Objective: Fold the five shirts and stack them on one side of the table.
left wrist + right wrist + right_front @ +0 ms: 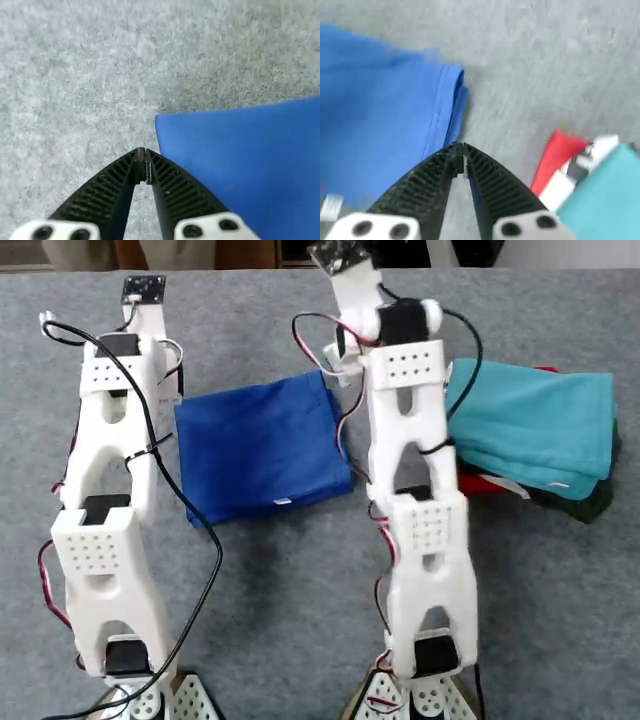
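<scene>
Left arm (110,490): you see it reaching up the left side of the grey table (300,580) in the high view, with black and red cables trailing along it.

Left gripper (141,152): both ribbed black fingers meet at their tips, so it is closed and holds nothing. Bare table lies under the tips and ahead of them. You cannot tell whether the tips touch the surface.

Blue shirt (262,448): it is folded into a flat rectangle and lies on the table between your two arms. One corner sits just beside the left gripper's tips, on the side toward the right arm, and does not touch them. Its seamed folded edge lies close to the right gripper's tips, on the side toward the left arm.

Right arm (420,490): it stands between the blue shirt and the stack, and it hides part of the near edge of each in the high view.

Right gripper (460,147): its fingers are pressed together with no cloth between them. You cannot tell whether the tips touch the blue shirt's edge.

Stack: it lies on the outer side of the right gripper, away from the left arm, and is apart from the blue shirt. The teal shirt (535,425) is on top, the red shirt (490,483) shows beneath it, and a dark shirt (585,505) is at the bottom edge.
</scene>
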Robot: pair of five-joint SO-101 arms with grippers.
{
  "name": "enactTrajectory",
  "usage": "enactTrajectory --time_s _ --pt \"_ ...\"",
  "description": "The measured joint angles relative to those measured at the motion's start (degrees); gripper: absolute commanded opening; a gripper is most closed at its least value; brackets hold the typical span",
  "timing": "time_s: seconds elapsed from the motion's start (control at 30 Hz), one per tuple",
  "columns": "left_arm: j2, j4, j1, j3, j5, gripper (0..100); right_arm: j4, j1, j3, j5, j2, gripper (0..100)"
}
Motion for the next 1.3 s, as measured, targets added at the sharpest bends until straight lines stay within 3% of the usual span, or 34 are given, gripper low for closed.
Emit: enactTrajectory --time_s 0.1,0.3,0.5,0.73,0.93,1.17,1.3 --pt "0.9 0.0 0.0 -0.1 0.0 2 -3.8 -1.1 20.7 0.0 -11.8 0.1" --pt "5.3 -0.5 1.0 -0.4 0.0 2 -22.5 -1.1 60.1 0.0 -25.3 0.1" --pt "9.8 -2.1 2.2 -1.2 -0.4 2 -37.5 0.1 83.2 0.0 -26.6 0.2" --pt "14.7 -2.5 2.0 -7.0 -3.6 2 -41.8 5.5 88.7 0.8 -26.9 0.2" --pt "15.2 -2.0 1.8 -8.8 -3.8 2 -36.0 5.5 87.6 3.4 -30.5 0.1" --pt "15.3 2.6 1.8 -13.0 -3.8 2 -33.0 -3.6 82.7 3.8 -41.1 0.2" --pt "15.3 2.5 2.2 -13.6 -3.8 2 -38.7 -7.4 82.5 3.3 -41.2 0.2"
